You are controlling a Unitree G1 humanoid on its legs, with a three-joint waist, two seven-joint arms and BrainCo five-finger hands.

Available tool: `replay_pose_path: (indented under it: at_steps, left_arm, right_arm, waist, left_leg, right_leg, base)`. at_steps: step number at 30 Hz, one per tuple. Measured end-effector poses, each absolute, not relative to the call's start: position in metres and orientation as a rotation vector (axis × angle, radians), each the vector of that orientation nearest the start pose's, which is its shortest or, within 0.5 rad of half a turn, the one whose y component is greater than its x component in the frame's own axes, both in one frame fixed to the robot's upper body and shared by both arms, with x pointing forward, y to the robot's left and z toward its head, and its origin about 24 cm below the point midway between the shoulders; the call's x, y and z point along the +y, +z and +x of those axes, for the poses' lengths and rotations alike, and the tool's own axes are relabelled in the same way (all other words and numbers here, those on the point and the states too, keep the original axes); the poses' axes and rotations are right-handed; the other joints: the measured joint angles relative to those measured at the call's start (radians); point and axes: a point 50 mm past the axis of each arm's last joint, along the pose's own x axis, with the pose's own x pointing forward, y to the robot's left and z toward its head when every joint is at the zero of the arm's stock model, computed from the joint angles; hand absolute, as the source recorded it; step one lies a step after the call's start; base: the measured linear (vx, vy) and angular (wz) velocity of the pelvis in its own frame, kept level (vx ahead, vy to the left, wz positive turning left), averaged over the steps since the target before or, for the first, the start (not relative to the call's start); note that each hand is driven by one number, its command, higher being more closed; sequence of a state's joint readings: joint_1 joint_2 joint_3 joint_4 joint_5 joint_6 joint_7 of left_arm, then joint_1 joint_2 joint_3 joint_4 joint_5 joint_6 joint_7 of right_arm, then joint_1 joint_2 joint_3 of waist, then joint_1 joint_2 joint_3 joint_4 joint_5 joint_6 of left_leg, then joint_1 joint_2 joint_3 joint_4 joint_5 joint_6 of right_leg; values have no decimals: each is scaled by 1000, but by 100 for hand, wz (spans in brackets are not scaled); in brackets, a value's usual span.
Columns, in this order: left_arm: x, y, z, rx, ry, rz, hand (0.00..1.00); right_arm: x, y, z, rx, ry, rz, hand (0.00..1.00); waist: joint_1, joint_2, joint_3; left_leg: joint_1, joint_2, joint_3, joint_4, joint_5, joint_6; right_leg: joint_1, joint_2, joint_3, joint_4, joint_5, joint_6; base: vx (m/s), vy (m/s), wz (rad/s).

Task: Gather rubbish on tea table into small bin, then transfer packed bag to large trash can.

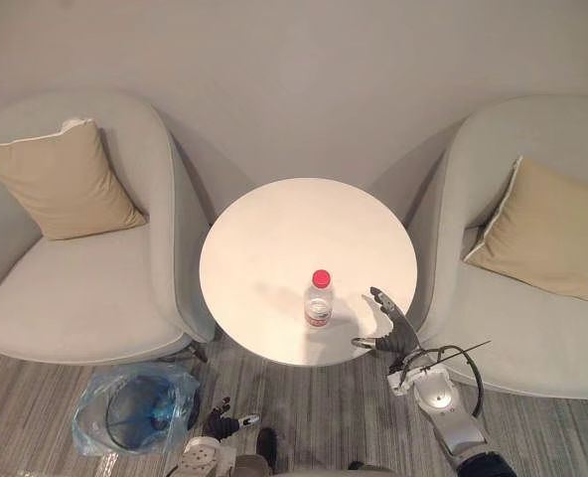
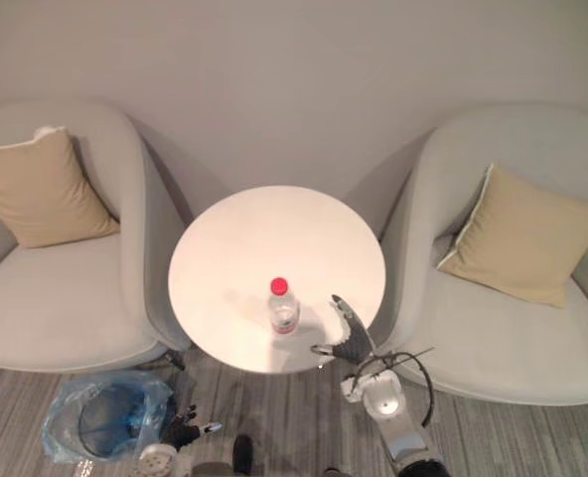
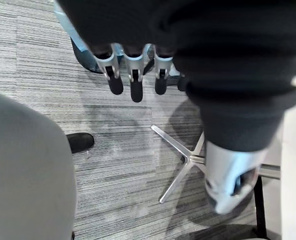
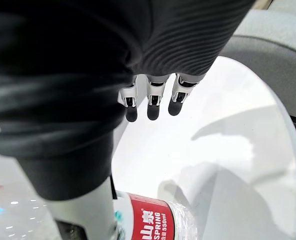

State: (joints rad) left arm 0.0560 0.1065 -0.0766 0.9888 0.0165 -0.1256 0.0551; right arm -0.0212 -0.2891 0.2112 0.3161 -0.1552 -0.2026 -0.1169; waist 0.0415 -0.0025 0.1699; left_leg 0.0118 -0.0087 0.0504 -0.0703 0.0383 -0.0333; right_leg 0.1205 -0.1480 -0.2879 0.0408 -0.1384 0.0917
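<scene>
Bottle (clear plastic, red cap) upright on round table; right hand spread beside; left hand relaxed.

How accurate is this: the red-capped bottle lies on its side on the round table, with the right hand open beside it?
One point is wrong: the bottle stands upright, as the left eye view shows. It is on the round table, the right hand open beside it.

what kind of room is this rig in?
Probably a lounge or waiting corner: a round white tea table between a left armchair and a right armchair, set against a plain wall on grey striped carpet.
</scene>
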Motion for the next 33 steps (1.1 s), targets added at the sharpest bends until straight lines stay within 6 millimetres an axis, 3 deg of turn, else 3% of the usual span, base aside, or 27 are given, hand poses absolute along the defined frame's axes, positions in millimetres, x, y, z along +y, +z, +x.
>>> replay_pose_path:
  at_steps: [7, 16, 23, 24, 33]
  left_arm:
    - [180, -142, 137, 861, 35, 141, 0]
    - [179, -137, 145, 816, 44, 125, 0]
    - [176, -133, 152, 787, 45, 119, 0]
    - [176, -132, 153, 785, 44, 119, 0]
    - [175, -132, 155, 779, 45, 117, 0]
  right_arm:
    - [-171, 5, 270, 45, 88, -454, 0]
    - [-164, 20, 289, -1, 61, -394, 0]
    - [-145, 27, 299, -30, 91, -371, 0]
    - [-143, 28, 301, -34, 99, -373, 100]
    - [-122, 28, 307, -30, 164, -372, 100]
  waist:
    - [19, 15, 44]
    - [32, 28, 91]
    - [65, 39, 109]
    - [68, 39, 109]
    - [74, 44, 116]
  left_leg:
    - [-44, -3, -26, 6, 5, -1]
    - [-82, -10, -71, 29, 4, 0]
    - [-112, -17, -102, 58, -1, 5]
    - [-115, -18, -107, 60, -1, 5]
    - [-119, -35, -122, 81, -4, 7]
  right_leg:
    - [-27, -1, -24, 5, 0, 0]
    - [-30, -5, -37, 16, 0, 0]
    - [-33, -11, -38, 26, 0, 0]
    - [-33, -12, -38, 26, 0, 0]
    - [-30, -28, -37, 36, -15, 21]
  base:
    - [-1, -7, 12]
    - [34, -5, 17]
    - [-6, 2, 16]
    - [-17, 0, 13]
    - [-32, 7, 4]
